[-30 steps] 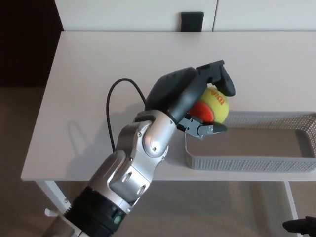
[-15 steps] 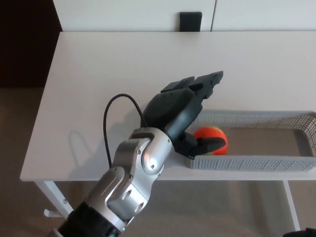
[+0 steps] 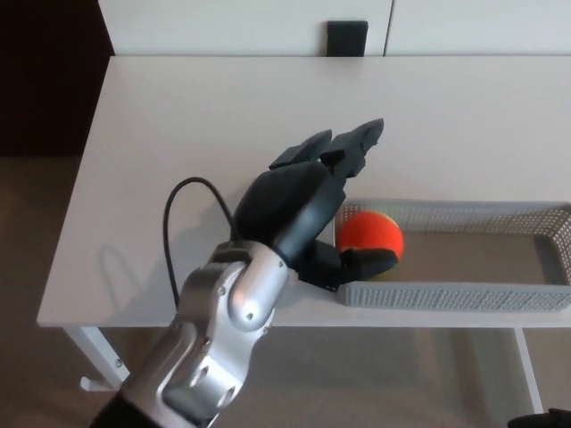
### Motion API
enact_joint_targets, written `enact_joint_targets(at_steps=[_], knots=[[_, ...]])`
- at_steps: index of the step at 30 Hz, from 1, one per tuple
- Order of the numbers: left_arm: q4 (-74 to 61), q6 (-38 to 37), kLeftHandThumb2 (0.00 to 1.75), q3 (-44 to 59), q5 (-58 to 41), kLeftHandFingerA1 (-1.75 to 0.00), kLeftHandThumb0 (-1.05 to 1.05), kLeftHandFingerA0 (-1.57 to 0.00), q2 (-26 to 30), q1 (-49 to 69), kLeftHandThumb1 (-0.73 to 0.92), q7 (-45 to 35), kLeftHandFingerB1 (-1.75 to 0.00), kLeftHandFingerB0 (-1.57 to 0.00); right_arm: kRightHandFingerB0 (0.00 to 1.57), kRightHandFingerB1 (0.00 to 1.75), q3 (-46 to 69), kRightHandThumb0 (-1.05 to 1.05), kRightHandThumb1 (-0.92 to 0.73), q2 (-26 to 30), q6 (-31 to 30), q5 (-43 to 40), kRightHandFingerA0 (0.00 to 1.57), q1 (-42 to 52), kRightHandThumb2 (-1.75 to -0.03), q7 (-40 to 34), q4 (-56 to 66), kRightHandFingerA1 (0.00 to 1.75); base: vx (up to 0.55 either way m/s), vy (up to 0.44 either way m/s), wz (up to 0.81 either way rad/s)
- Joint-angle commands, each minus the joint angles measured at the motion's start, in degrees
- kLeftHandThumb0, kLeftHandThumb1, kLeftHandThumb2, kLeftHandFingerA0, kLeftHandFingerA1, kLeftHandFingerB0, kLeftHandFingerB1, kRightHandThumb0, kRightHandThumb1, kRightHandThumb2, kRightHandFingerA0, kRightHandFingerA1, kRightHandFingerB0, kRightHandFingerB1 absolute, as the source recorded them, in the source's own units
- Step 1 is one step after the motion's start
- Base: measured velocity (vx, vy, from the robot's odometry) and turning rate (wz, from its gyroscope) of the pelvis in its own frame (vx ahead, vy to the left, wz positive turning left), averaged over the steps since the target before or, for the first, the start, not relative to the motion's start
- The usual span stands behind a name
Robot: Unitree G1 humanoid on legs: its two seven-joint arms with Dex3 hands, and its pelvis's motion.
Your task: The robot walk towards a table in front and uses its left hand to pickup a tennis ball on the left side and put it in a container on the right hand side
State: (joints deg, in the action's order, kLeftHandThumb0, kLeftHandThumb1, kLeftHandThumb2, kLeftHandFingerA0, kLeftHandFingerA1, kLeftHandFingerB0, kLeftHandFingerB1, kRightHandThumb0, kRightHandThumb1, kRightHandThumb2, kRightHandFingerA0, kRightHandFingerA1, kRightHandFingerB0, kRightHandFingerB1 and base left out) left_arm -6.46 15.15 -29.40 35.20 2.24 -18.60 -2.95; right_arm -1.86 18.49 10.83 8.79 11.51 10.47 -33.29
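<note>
As the ball [image 3: 370,239] lies at the tray's [image 3: 464,295] nine o'clock end, the left hand [image 3: 303,203], fingers spread and empty, apparently need only withdraw toward seven o'clock.

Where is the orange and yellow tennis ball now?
In the head view, the orange and yellow tennis ball sits in the left end of the grey mesh tray on the right side of the white table, beside the open black left hand.

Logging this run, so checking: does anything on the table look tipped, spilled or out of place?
Nothing stands out. The tennis ball lies in the left end of the grey mesh tray, which sits level near the table's front edge. The left hand is open, holding nothing.
</note>
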Motion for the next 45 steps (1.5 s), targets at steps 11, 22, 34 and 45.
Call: enact_joint_targets(at_steps=[11, 22, 34, 45], knots=[[-53.5, -22.8, 0.57, 37.8, -44.2, -0.33, -0.8, -0.02, 16.9, 47.5, 0.54, -20.0, -0.32, -0.06, 0.54, 0.43, -0.1, -0.22, -0.58, 1.9, 1.0, 0.2, 0.64, 1.8, -0.57, 1.0, -1.8, 0.48, 0.0, 0.0, 0.0], [-31.8, -38.6, 0.56, 56.2, -74.1, -0.32, -0.75, -0.32, 16.1, 75.8, 0.49, -54.5, -0.3, -0.32, 0.54, 0.43, 0.3, -0.21, -0.58, 2.1, 1.4, 0.0, 0.65, 1.2, -0.57, 0.8, -4.7, 0.49, 0.0, 0.0, 0.0], [-11.7, -43.2, 0.77, 50.3, -49.2, -0.44, -0.76, -0.32, 27.3, 77.2, 0.4, -48.8, -0.4, -0.27, 0.54, 0.42, 0.6, -0.19, -0.59, 1.6, 1.9, -0.3, 0.65, 2.5, -0.57, 0.2, -6.6, 0.48, 0.0, 0.0, 0.0], [17.4, -29.7, 0.59, 31.5, -21.3, -0.37, -0.79, -0.26, 25.7, 52.7, 0.59, -24.0, -0.32, -0.31, 0.54, 0.42, 0.1, -0.19, -0.58, 1.2, 2.8, 0.2, 0.64, -0.4, -0.57, -0.2, -9.5, 0.47, 0.0, 0.0, 0.0]])
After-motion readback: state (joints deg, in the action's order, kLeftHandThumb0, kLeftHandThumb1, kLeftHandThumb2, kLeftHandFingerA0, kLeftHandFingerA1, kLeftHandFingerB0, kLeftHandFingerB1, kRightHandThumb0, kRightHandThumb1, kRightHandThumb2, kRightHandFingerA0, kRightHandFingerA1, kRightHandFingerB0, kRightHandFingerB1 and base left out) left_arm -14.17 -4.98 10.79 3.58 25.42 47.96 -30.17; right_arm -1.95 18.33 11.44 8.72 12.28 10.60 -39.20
